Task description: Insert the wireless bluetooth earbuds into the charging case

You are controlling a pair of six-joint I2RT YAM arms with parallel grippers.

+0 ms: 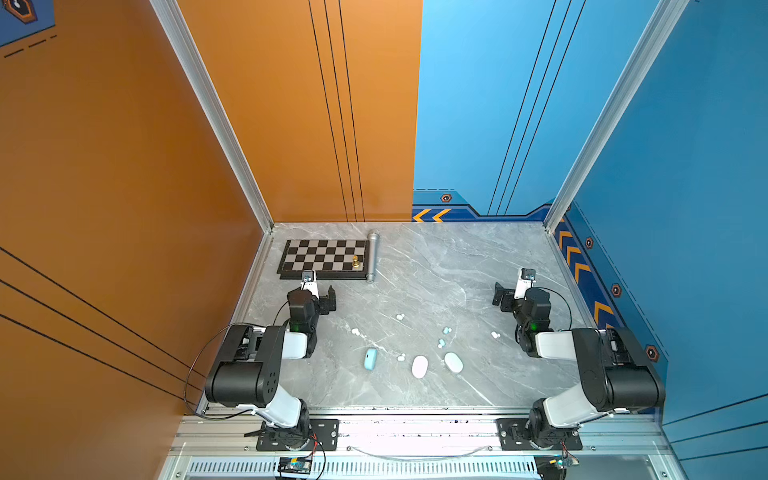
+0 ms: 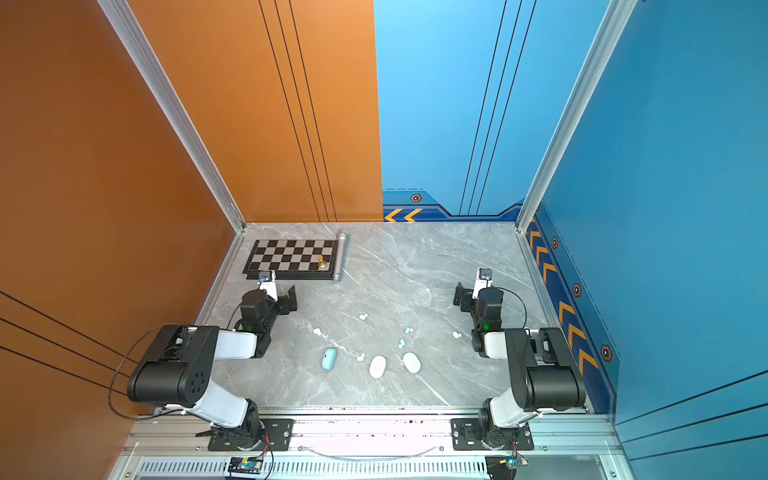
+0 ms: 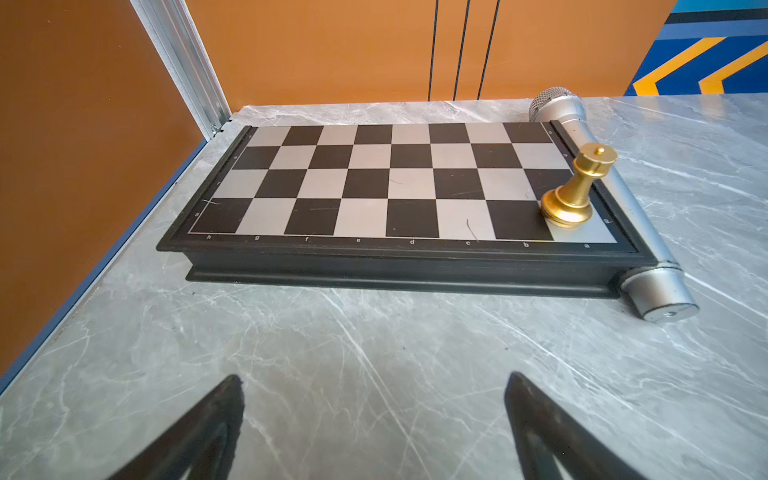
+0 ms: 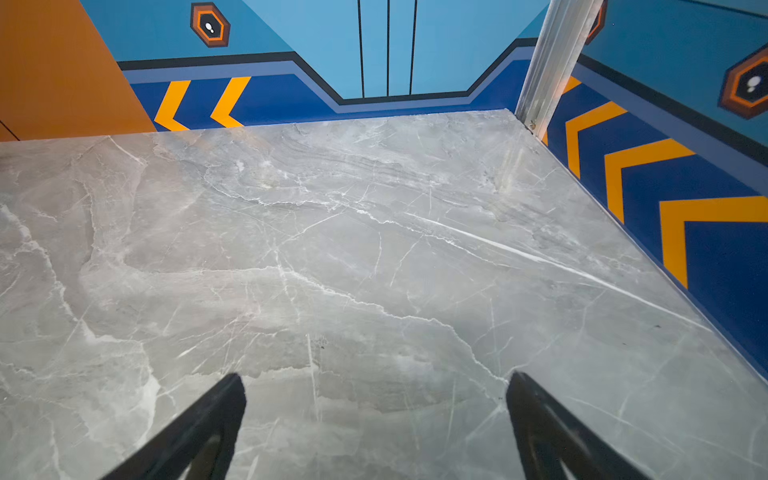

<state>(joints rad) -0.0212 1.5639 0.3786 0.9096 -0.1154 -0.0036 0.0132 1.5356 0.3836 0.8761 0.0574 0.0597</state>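
Observation:
Several tiny earbuds lie loose on the marble table in both top views: white ones (image 1: 400, 316) (image 1: 355, 331) (image 1: 401, 357) (image 1: 495, 334) and pale blue ones (image 1: 446, 330) (image 2: 402, 343). Three shut pebble-shaped charging cases lie nearer the front: pale blue (image 1: 370, 359), white (image 1: 419, 367) and pale mint (image 1: 453, 362). My left gripper (image 1: 321, 297) (image 3: 374, 378) is open and empty over bare table, facing a chessboard, behind and left of the buds. My right gripper (image 1: 508, 296) (image 4: 376, 376) is open and empty, behind and right of them. Neither wrist view shows buds or cases.
A black-and-silver chessboard (image 1: 322, 257) (image 3: 374, 183) lies at the back left with a gold chess piece (image 3: 575, 191) on its corner. A silver microphone (image 1: 372, 255) (image 3: 623, 199) lies along its right edge. Walls enclose the table on three sides.

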